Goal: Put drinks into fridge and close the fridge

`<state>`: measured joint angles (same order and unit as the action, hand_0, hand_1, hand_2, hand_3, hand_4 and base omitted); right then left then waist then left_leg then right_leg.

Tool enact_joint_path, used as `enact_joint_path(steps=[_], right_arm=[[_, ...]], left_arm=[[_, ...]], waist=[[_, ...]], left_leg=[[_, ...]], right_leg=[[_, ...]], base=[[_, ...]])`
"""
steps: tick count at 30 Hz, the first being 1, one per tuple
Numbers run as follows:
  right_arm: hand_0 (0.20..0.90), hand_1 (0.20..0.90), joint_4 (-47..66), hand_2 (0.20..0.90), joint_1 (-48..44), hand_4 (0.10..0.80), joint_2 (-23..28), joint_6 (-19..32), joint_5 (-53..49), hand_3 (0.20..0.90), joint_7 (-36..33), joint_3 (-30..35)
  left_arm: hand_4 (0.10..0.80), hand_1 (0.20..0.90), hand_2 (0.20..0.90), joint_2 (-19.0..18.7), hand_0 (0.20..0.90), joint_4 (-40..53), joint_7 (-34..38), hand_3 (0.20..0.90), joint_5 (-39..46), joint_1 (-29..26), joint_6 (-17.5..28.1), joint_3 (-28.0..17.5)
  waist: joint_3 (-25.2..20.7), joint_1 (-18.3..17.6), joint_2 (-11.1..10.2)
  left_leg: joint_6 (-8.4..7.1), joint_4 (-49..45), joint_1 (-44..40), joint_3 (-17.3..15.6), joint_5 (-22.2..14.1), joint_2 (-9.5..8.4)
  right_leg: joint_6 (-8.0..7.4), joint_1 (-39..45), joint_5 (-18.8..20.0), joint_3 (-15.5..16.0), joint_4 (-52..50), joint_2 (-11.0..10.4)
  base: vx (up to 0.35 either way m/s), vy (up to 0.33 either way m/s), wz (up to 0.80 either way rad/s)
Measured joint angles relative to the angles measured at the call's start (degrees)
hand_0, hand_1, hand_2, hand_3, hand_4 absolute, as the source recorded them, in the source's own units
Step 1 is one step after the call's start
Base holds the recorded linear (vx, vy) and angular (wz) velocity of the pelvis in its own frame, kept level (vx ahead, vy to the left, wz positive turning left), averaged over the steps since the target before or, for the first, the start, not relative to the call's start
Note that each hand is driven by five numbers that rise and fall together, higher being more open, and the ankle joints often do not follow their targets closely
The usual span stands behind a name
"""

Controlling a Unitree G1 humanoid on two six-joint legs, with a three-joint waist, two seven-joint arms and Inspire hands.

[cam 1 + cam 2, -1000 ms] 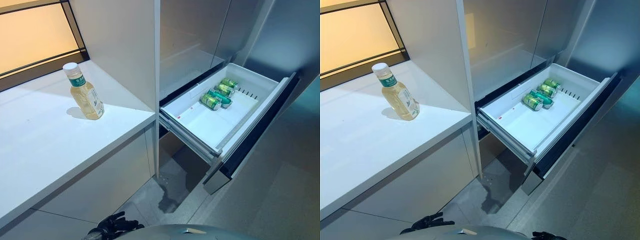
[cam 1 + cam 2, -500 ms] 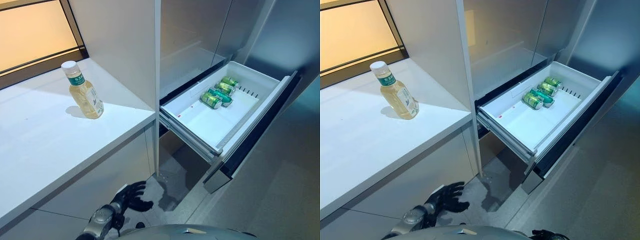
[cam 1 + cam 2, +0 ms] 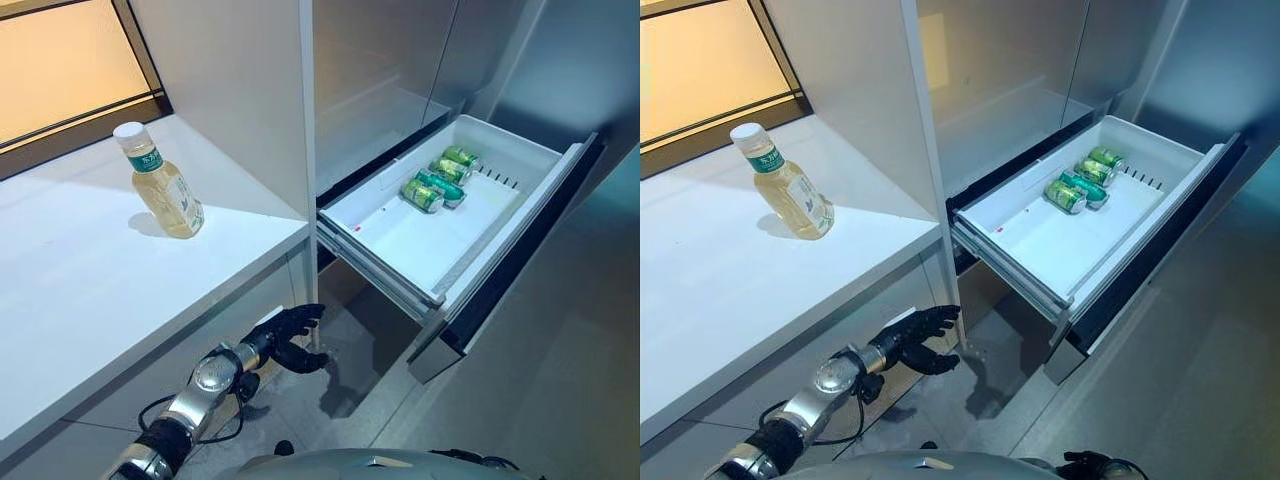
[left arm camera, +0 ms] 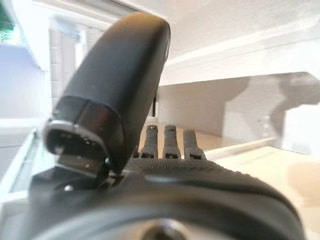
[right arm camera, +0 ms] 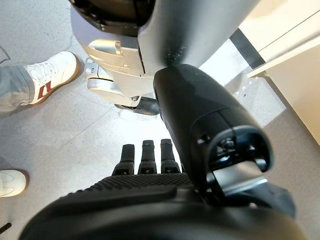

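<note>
The left hand (image 3: 285, 335) is seen raised beneath the overhanging edge of the white counter (image 3: 120, 300), higher and further forward than half a second ago, when it was lower and closer to the robot's body, and a second ago only its fingertips were visible at the bottom edge of the view. Its fingers (image 3: 935, 320) are spread and relaxed, and nothing is held in them; the same is shown in the left wrist view, where the thumb (image 4: 117, 80) stands up and the fingers extend straight toward the counter's underside. The juice bottle (image 3: 160, 182), with a white cap and pale yellow liquid, stands upright on the counter, well above and to the left of the fingertips, untouched. The fridge drawer (image 3: 450, 225) is pulled open to the right of the fingertips, well apart from them, and four green cans (image 3: 436, 180) lie on their sides at its far end, side by side. The right hand (image 5: 150, 195) is shown best in its own wrist view, hanging low over the grey floor with straight, empty fingers. A person's white shoes (image 5: 47, 67) are seen on the floor beyond those fingers. The bottle, the cans and the drawer are unchanged from the earlier frames.
</note>
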<state>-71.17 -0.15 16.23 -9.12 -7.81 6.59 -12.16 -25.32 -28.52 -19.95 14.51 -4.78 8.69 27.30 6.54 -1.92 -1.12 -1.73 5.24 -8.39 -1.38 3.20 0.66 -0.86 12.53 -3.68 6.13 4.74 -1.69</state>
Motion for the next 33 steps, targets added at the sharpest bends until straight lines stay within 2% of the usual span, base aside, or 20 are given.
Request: enact_joint_path(steps=[12, 18, 27, 29, 31, 33], right_arm=[[0.9, 0.9, 0.0, 0.9, 0.0, 0.8, 0.1, 0.4, 0.1, 0.9, -1.2, -0.2], [0.9, 0.9, 0.0, 0.9, 0.2, 0.8, 0.1, 1.2, 0.1, 0.9, -2.1, -1.7], [0.9, 0.9, -0.2, 0.9, 0.8, 0.8, 0.2, 2.8, 0.1, 0.9, -3.0, -2.2], [0.9, 0.9, 1.1, 0.9, 1.8, 0.8, 0.4, 2.8, 0.0, 0.9, -3.3, -2.1], [0.9, 0.9, 3.0, 0.9, 3.6, 0.8, 0.7, 3.0, 0.0, 0.9, -3.6, -1.6], [0.9, 0.9, 3.0, 0.9, 4.9, 0.8, 0.8, 3.4, -0.1, 0.9, -3.6, -0.2]], left_arm=[[0.8, 0.9, 0.9, -0.8, 0.9, 18.7, -3.9, 0.9, 11.9, -1.1, -2.4, 0.0], [0.8, 0.9, 0.9, -0.9, 0.9, 26.9, -5.9, 0.9, 17.0, -4.1, -2.4, 0.1], [0.8, 0.9, 0.9, -1.2, 0.9, 35.3, 0.9, 0.9, 19.2, -7.0, 0.5, -0.1], [0.8, 0.9, 0.9, -4.9, 0.9, 35.5, -0.4, 0.9, 19.4, -5.4, 4.3, -1.8], [0.8, 0.9, 0.9, -8.2, 0.9, 35.8, -6.5, 0.9, 23.2, -1.5, 5.5, -8.4], [0.8, 0.9, 0.9, -8.9, 0.9, 35.9, -9.7, 0.9, 27.5, 0.9, 5.9, -15.5]], waist=[[-0.3, 0.2, 0.8], [-0.5, 0.2, 1.1], [-1.0, 0.6, 1.7], [-1.1, 0.7, 1.8], [-1.2, 0.5, 2.0], [-1.2, 1.7, 2.1]], left_leg=[[-0.16, 0.0, -0.1, 1.0, 0.1, -0.02], [-0.27, 0.0, 0.0, 1.7, 0.3, -0.01], [-0.36, 0.1, 0.5, 2.2, 0.4, 0.01], [-0.51, 0.1, 1.0, 2.7, 0.6, 0.06], [-0.52, 0.0, 0.8, 3.0, 0.6, -0.01], [-0.49, -0.1, 0.8, 3.4, 0.6, -0.26]], right_leg=[[0.0, 0.8, 0.0, 1.0, 0.3, 0.0], [0.0, 0.9, 0.0, 1.5, 0.3, 0.1], [0.0, 0.8, 0.0, 1.9, 0.4, 0.4], [0.0, 0.5, 0.0, 2.4, 0.4, 0.3], [-0.04, 0.8, -0.1, 2.7, 0.5, 0.3], [-0.25, 0.9, -0.3, 3.1, 0.5, 0.0]], base=[[-0.007, 0.006, 0.04], [-0.007, -0.005, 0.04], [-0.027, -0.006, 0.01], [-0.018, 0.056, 0.11], [0.023, 0.026, 0.14], [0.016, -0.005, 0.09]])
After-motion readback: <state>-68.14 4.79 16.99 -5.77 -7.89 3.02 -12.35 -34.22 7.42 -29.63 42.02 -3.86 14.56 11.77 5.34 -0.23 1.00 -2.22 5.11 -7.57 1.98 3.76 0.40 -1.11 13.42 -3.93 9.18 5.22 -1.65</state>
